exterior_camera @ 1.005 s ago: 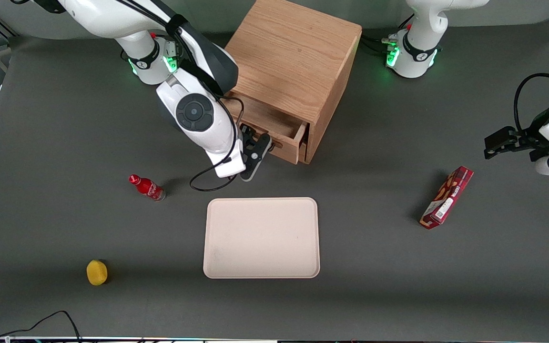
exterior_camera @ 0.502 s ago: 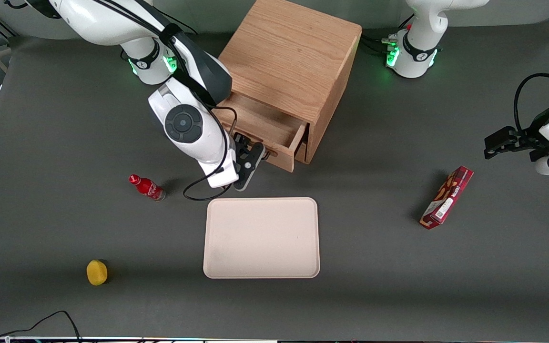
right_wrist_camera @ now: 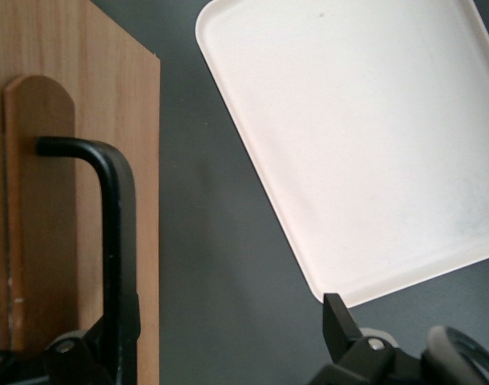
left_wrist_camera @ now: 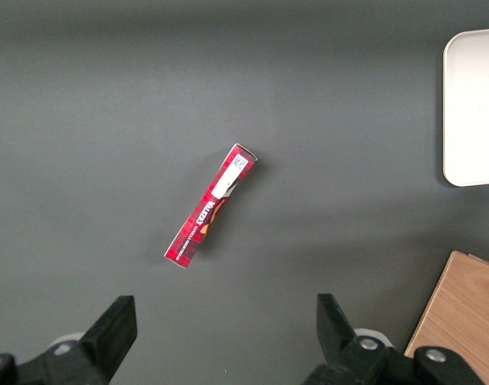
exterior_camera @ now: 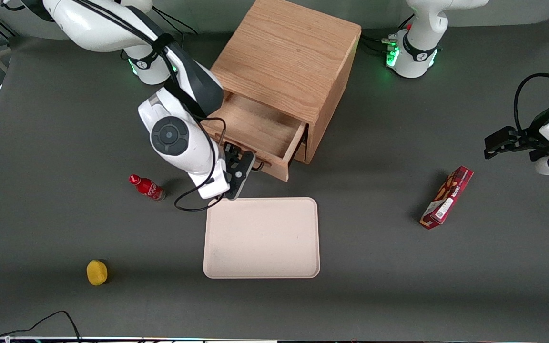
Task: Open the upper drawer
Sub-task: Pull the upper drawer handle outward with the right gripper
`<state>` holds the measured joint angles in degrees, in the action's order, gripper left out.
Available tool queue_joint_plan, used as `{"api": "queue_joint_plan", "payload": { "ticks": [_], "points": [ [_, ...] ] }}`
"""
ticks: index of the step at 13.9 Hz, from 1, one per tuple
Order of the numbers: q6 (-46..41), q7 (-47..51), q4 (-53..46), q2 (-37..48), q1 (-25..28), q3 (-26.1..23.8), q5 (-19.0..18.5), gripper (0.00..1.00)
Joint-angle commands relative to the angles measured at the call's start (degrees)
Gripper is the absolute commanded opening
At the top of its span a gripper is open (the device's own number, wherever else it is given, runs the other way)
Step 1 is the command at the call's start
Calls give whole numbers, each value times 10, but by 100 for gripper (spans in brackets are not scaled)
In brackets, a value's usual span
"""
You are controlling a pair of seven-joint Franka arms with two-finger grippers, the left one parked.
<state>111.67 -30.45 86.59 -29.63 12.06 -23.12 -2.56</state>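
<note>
The oak cabinet (exterior_camera: 289, 52) stands at the back of the table. Its upper drawer (exterior_camera: 255, 127) is pulled well out, and its bare wooden inside shows. My gripper (exterior_camera: 239, 167) is at the drawer's front, between the drawer and the tray. In the right wrist view the gripper (right_wrist_camera: 224, 325) is open. One finger lies along the drawer's thin black wire handle (right_wrist_camera: 110, 216) against the drawer front (right_wrist_camera: 145, 200). The other finger (right_wrist_camera: 337, 314) stands apart over the table near the tray's corner.
A cream tray (exterior_camera: 261, 237) lies just nearer the front camera than the drawer and also shows in the right wrist view (right_wrist_camera: 349, 136). A red bottle (exterior_camera: 147, 187) and a yellow object (exterior_camera: 96, 272) lie toward the working arm's end. A red box (exterior_camera: 447, 197) lies toward the parked arm's end.
My gripper has moved toward the front camera and the working arm's end, and the upper drawer has slid farther out of the cabinet with it.
</note>
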Motion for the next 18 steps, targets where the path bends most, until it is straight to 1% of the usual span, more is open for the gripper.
{"api": "queue_joint_plan", "payload": {
  "ticks": [1,4,6,9,12,14,18],
  "points": [
    [-1,-35,-20,-25,0,6,-17,100],
    [-1,-44,-36,-38,-1,8,-18,100],
    [-1,-50,-46,-43,1,18,-18,100],
    [-4,-51,-59,-48,0,19,-38,100],
    [-6,-58,-63,-55,-1,20,-39,100],
    [-7,-60,-66,-56,1,36,-39,100],
    [-8,-67,-80,-56,0,41,-39,100]
  ]
}}
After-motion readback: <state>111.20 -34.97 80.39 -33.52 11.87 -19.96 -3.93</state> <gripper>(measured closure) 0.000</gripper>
